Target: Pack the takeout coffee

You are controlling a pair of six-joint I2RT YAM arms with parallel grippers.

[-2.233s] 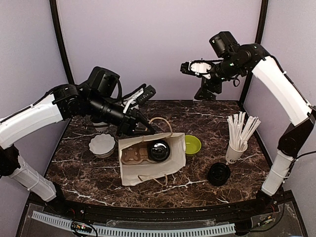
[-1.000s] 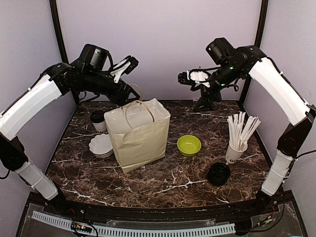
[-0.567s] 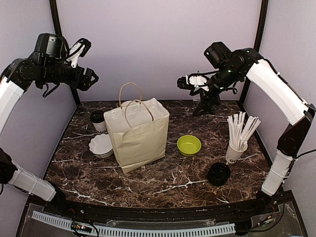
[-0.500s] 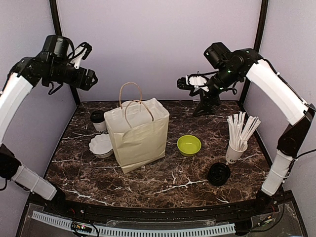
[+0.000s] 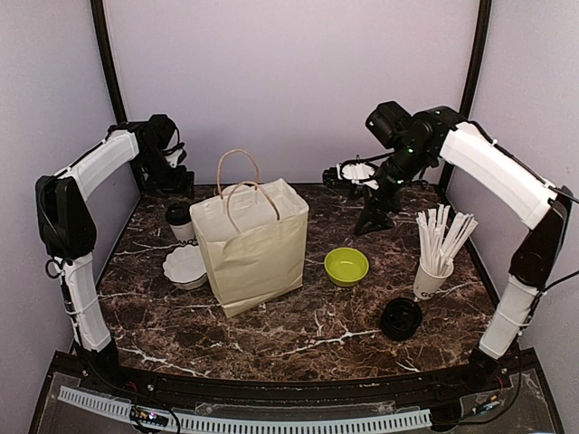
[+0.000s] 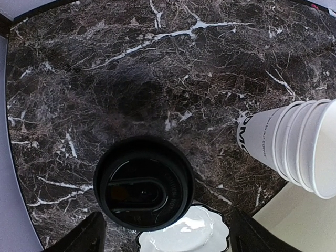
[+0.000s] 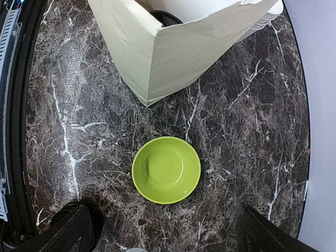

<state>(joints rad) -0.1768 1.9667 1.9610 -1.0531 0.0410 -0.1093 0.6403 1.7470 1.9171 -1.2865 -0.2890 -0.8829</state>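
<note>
Left gripper (image 6: 168, 231): only two dark finger stubs are poking in at the bottom corners of its wrist view, with the tips cut off by the frame. They're sitting spread wide with nothing between them. From above it's tucked into the shadowy back-left corner and I can't make out the jaws there at all. Right gripper (image 7: 165, 231), same deal: two black fingers are showing at the bottom corners, splayed apart and gripping nothing, hanging above the lime-green bowl (image 7: 166, 169).

The takeout coffee cup (image 6: 143, 184) is standing upright on the marble table (image 5: 298, 334) right under the left fingers, back left, just beside the paper bag (image 5: 253, 253). From the wrist you're really only getting its glossy round black lid with an oval recess. The lid is overlapping a white scalloped dish (image 6: 184, 239) in that view, and I can't tell if they're touching.

A stack of nested paper cups (image 6: 294, 144), white with dark lettering, is running off the right edge; from above the bag is hiding it.

The bag is matte cream paper, standing upright with looped handles. Something dark and curved is peeking out of its mouth in the right wrist view, too little to identify.

The bowl is smooth and round. Front right, a loose black lid (image 5: 401, 318) is lying near a white cup of sticks (image 5: 434, 271).
</note>
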